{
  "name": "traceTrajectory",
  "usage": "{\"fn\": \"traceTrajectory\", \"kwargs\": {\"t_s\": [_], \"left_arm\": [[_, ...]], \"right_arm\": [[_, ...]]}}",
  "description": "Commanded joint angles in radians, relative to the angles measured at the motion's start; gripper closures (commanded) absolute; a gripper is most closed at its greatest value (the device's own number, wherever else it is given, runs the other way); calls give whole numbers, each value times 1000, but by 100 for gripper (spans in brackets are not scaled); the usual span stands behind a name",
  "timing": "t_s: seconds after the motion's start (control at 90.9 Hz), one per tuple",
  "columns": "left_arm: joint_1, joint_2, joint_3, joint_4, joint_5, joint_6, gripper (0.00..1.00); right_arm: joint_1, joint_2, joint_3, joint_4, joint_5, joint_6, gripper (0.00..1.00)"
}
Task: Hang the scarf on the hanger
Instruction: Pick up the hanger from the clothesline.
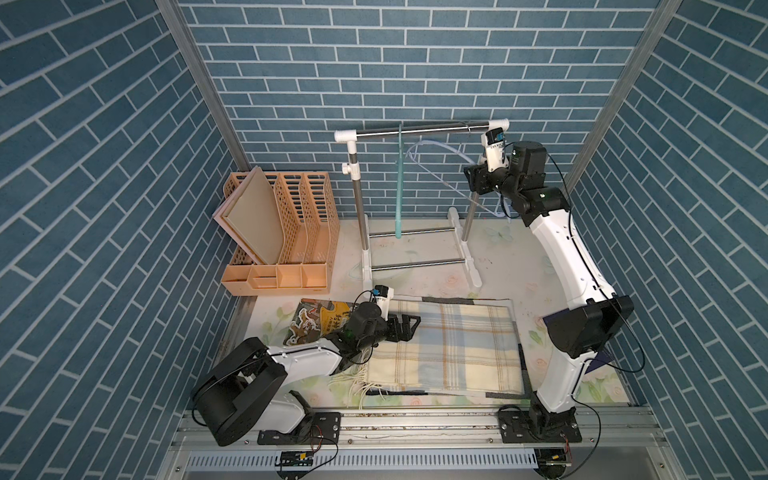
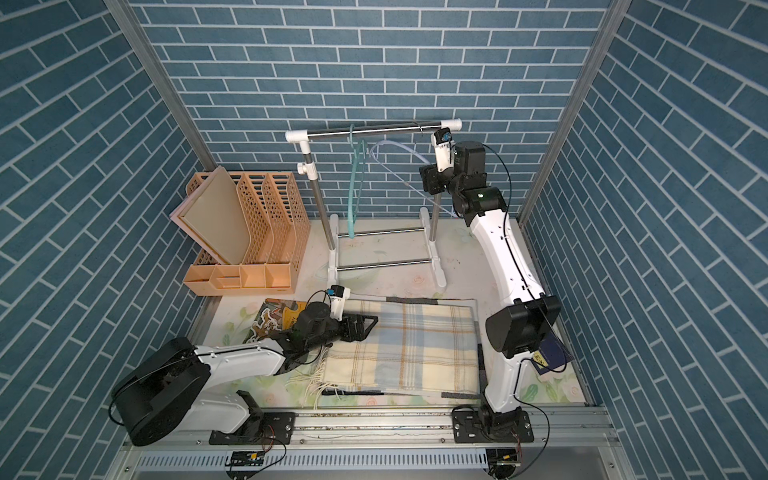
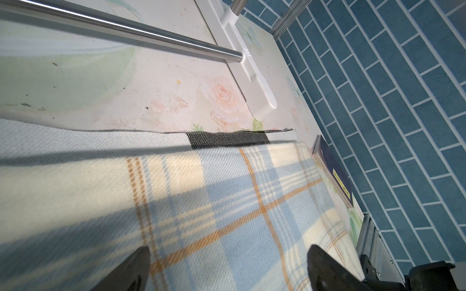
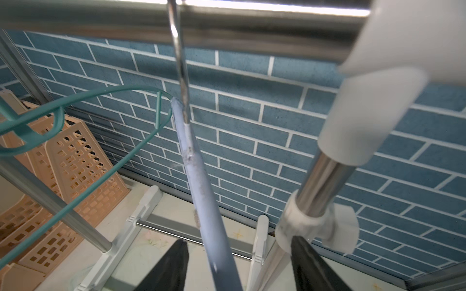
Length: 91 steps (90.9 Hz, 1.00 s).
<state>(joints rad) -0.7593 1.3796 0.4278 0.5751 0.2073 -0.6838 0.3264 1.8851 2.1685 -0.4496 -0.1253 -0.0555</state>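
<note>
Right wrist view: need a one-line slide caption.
Right gripper with jaws open around the pale blue hanger, hooked on the steel rail beside a teal hanger.

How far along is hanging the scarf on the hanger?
Nothing done yet: the scarf lies flat. In hand: the right gripper, open, straddles the pale hanger on the rail; the left gripper hovers open over the scarf. Left: lifting and draping it.

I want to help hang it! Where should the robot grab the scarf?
Pinch the scarf from above at its fringed end. It lies flat and folded, so only the top is reachable, and that loose edge sits nearest the left gripper.
</note>
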Motion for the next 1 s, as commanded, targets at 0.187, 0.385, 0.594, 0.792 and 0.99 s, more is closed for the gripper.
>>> {"fn": "traceTrajectory", "kwargs": {"t_s": [0.187, 0.385, 0.594, 0.792, 0.99], "left_arm": [[-17, 3, 9, 28, -1, 10, 1], [-22, -9, 5, 19, -12, 10, 1], [-24, -29, -3, 10, -25, 10, 0], [-27, -51, -8, 0, -37, 9, 0], [-28, -70, -14, -12, -51, 9, 0]], "right_arm": [[5, -7, 7, -4, -63, 0, 65], [5, -15, 2, 1, -71, 9, 81], [7, -32, 3, 24, -84, 31, 98], [13, -57, -6, 67, -82, 53, 100], [14, -79, -3, 96, -88, 77, 100]]}}
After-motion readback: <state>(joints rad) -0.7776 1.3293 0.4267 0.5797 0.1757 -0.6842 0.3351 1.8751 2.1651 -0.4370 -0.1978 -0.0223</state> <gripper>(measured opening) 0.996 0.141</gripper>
